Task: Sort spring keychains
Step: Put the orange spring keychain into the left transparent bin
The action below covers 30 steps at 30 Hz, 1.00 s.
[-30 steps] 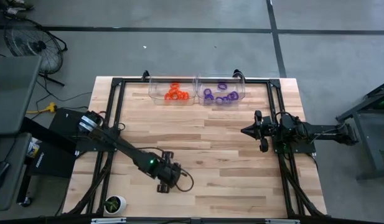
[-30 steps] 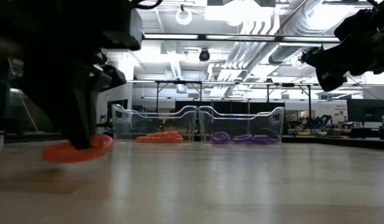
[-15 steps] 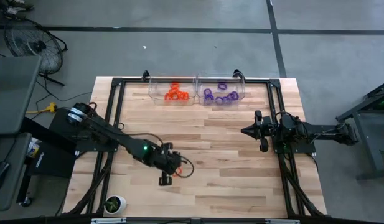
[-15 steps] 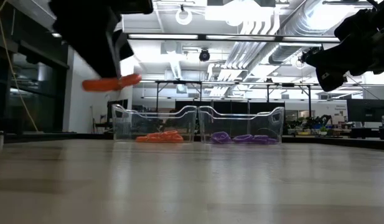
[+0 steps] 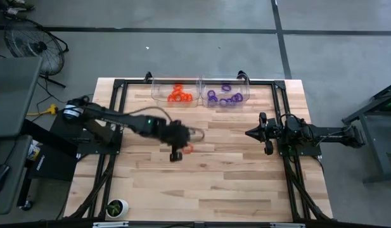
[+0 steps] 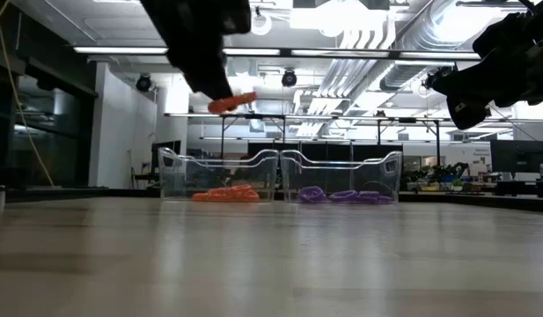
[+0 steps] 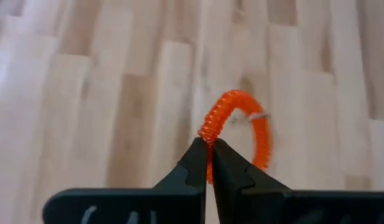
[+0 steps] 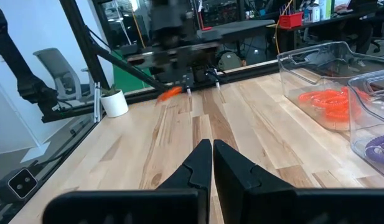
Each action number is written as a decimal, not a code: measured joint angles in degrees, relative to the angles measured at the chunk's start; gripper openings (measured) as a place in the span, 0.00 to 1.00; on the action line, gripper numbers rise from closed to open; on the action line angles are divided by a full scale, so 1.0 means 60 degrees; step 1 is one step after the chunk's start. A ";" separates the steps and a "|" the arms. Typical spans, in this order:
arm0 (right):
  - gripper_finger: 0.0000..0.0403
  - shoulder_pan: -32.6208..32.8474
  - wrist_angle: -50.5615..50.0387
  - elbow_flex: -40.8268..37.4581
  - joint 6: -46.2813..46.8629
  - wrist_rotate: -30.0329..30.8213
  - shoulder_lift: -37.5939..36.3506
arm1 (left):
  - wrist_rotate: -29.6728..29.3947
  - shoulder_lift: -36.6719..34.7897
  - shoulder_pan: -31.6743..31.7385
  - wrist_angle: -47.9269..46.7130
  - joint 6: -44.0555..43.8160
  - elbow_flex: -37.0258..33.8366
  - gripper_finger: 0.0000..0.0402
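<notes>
While the table (image 5: 246, 177) is lying bare of loose coils, the two bins (image 5: 200, 92) at its far edge are holding the sorted heaps, orange left and purple right. The left gripper (image 5: 177, 149) is now travelling mid-table toward them, having risen from the near-left boards, fingers clenched on an orange coil (image 7: 236, 132) that is hanging clear of the wood. The right gripper (image 5: 265, 133) is waiting at the right, pinched shut on nothing. Probably only the drop into the orange bin is remaining.
</notes>
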 joint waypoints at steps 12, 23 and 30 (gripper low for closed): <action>0.03 0.0000 0.0000 0.0003 0.0000 0.0000 -0.0001 | 0.0843 -0.0007 0.3436 0.1326 0.1903 0.0000 0.00; 0.03 0.0000 0.0000 0.0001 0.0000 -0.0004 0.0002 | -0.1540 -0.0015 0.5435 0.2122 -0.0120 0.0000 0.00; 0.03 0.0003 0.0000 0.0000 0.0000 0.0000 0.0000 | -0.2223 -0.0015 0.6350 0.1256 -0.1728 0.0000 0.00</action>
